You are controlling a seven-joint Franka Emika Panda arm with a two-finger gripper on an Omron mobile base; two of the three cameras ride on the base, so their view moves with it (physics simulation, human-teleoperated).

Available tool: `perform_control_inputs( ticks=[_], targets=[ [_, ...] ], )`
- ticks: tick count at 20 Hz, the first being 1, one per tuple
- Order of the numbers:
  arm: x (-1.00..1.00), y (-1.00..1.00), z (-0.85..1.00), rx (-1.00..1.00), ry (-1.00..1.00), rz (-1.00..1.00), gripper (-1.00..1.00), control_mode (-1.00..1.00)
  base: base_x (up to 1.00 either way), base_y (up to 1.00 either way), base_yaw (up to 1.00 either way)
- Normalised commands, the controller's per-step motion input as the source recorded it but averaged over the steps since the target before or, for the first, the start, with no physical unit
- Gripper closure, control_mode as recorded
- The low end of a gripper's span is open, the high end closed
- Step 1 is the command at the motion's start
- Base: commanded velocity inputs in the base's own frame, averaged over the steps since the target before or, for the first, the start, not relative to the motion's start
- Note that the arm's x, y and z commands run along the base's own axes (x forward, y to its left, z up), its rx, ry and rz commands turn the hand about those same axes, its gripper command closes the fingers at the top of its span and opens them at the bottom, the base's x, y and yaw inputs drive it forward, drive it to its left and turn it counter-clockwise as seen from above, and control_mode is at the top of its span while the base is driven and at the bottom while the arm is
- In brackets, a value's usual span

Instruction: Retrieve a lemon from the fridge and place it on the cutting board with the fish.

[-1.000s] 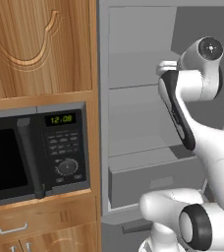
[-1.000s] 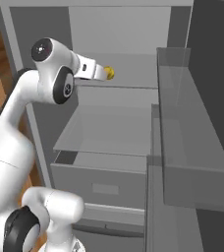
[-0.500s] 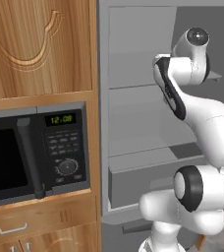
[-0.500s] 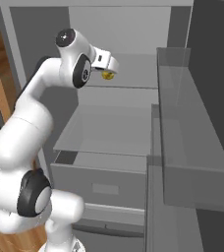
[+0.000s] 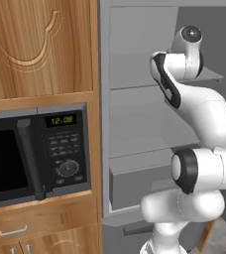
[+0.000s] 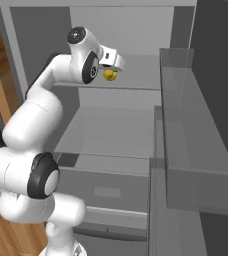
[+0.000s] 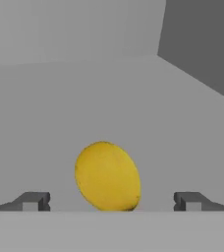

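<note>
Lemon (image 7: 107, 176) between spread fingers (image 7: 33, 201)

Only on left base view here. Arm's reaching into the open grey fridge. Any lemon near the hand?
Observer: Yes. The right base view shows a small roundish bright yellow lemon on the pale grey upper shelf, just below the hand.
Operator: Grasped?
Observer: No. In the hand view the two dark fingertips stand wide apart, one on each side of the lemon, with a clear gap on both sides.

The lemon (image 7: 107, 176) lies on a grey shelf (image 7: 133, 98) between the wide-apart jaws.
</note>
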Motion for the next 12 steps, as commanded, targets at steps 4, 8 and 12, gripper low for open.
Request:
perform_control_inputs(
  ticks=[4,8,12],
  targets=[
    [0.08,0.0,-0.18,0.0,0.06,0.0,-1.0,-1.0,0.0,0.0,0.0],
    [0.13,0.0,-0.22,0.0,0.07,0.0,-1.0,-1.0,0.0,0.0,0.0],
    [0.28,0.0,-0.06,0.0,0.01,0.0,-1.0,-1.0,0.0,0.0,0.0]
  ],
)
